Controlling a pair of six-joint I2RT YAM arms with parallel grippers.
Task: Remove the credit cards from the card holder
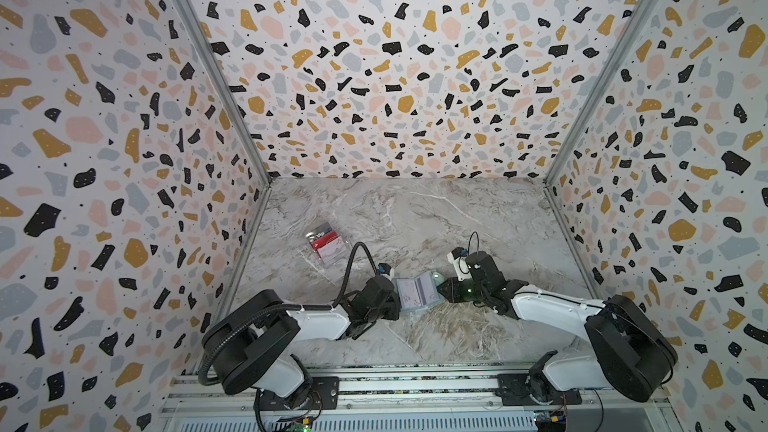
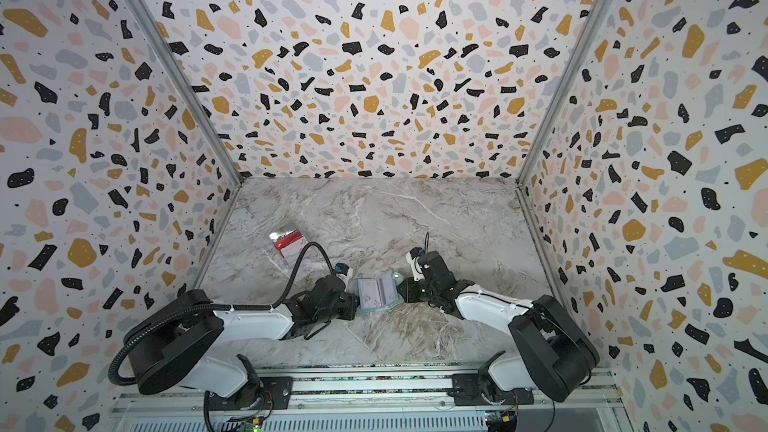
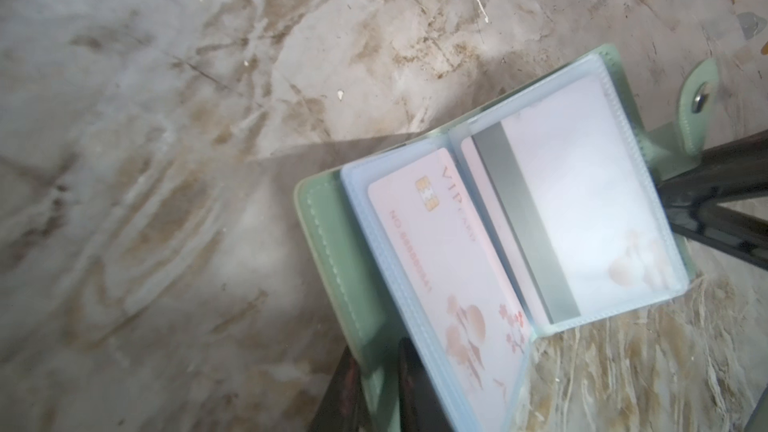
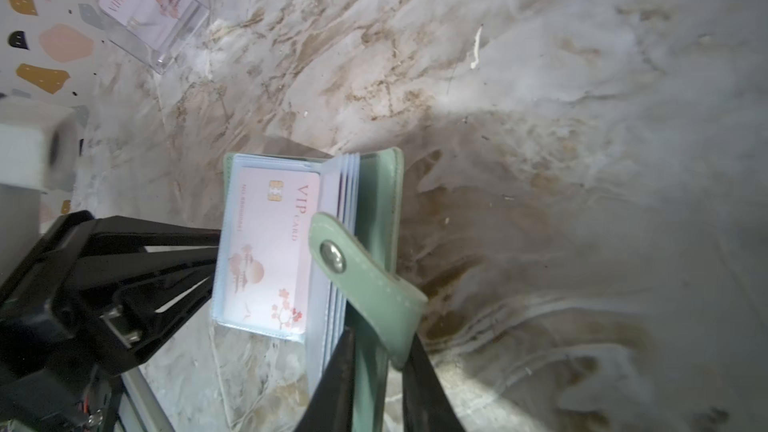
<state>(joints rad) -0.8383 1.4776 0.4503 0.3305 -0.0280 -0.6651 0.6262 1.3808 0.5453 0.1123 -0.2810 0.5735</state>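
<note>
Right wrist view adds clear box [image 4: 176, 45]; left end effector [image 3: 378, 371], right end effector [image 4: 380, 355] straddle card holder [image 4: 376, 189], grip unclear.

Robotics lab test booth, not a lived-in room: terrazzo-print panels [image 1: 374, 56] closing off left, far and right sides, marble-look tabletop [image 1: 457, 222], left arm [image 1: 316, 320] and right arm [image 1: 548, 305] bolted to a slotted aluminium rail [image 1: 415, 386] at the near edge.

One card holder [image 1: 417, 293], one clear box [image 1: 328, 245], two arms [image 1: 316, 320] [image 1: 552, 307]
</note>
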